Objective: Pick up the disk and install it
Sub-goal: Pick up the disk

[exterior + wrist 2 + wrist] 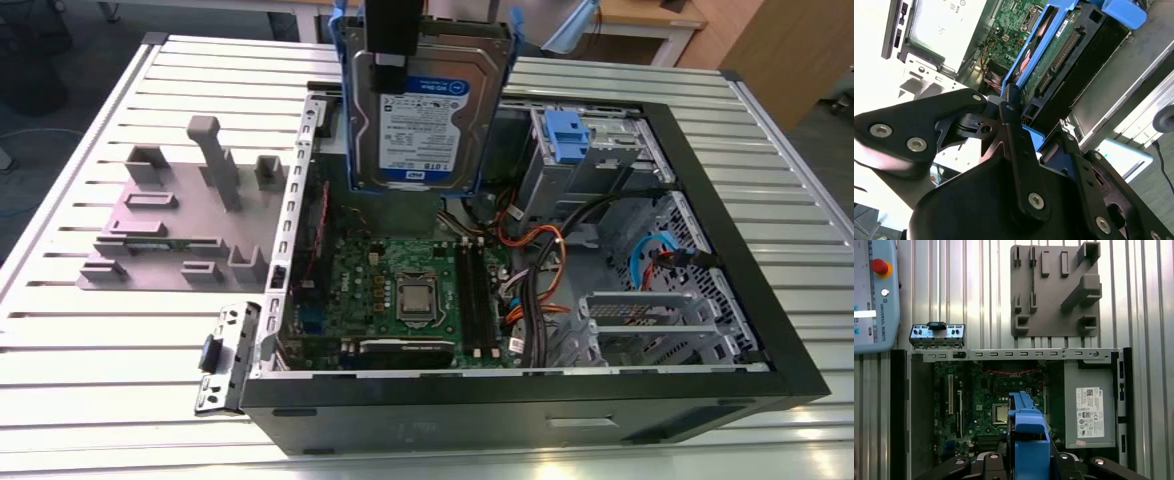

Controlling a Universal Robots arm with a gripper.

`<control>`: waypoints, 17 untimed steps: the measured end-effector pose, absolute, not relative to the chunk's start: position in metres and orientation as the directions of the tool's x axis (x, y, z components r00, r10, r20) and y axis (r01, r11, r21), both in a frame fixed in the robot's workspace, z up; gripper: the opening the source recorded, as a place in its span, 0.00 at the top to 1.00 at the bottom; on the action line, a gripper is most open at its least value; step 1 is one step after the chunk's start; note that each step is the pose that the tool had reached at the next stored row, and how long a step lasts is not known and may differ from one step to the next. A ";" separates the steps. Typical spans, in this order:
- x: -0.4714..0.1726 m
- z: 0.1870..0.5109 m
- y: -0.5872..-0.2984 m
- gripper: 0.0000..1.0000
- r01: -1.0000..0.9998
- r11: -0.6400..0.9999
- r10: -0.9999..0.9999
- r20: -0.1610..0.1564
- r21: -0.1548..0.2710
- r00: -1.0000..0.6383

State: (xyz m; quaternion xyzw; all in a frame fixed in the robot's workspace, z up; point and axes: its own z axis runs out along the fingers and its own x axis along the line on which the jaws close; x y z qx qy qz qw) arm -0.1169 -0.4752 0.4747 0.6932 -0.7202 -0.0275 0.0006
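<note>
the disk [424, 110] is a flat silver-grey drive with a white-and-blue label, set in a blue plastic frame that runs round its edges. in the exterior view it hangs upright over the far part of the open case [767, 330], label side facing the camera, its lower edge above the case's inside. in the second wrist view the disk [1054, 52] shows its other face, a green circuit board with a black connector row, and the blue frame runs along one long side. the jaws are closed on that frame, one black finger [1010, 112] pressed against one side and its partner against the other. in the first wrist view the blue frame of the disk [1028, 435] points down toward the case.

the case lies on its side on the ribbed bench [80, 340] with the cover off. inside it sit a green motherboard [400, 285], a bundle of orange and black cables [541, 250], a second blue caddy [566, 135] in a metal bay at the case's far end, and a grey power supply [1089, 410] with a white label. beside the case on the bench lie a grey fixture plate [174, 215] and a small metal bracket [224, 355].
</note>
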 end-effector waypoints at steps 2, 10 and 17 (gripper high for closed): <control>-0.117 0.475 -0.476 0.64 -0.998 0.037 -0.999 -0.037 0.040 -0.039; -0.115 0.474 -0.477 0.64 -0.998 0.037 -0.999 -0.037 0.040 -0.039; -0.114 0.474 -0.478 0.64 -0.998 0.037 -0.999 -0.037 0.040 -0.039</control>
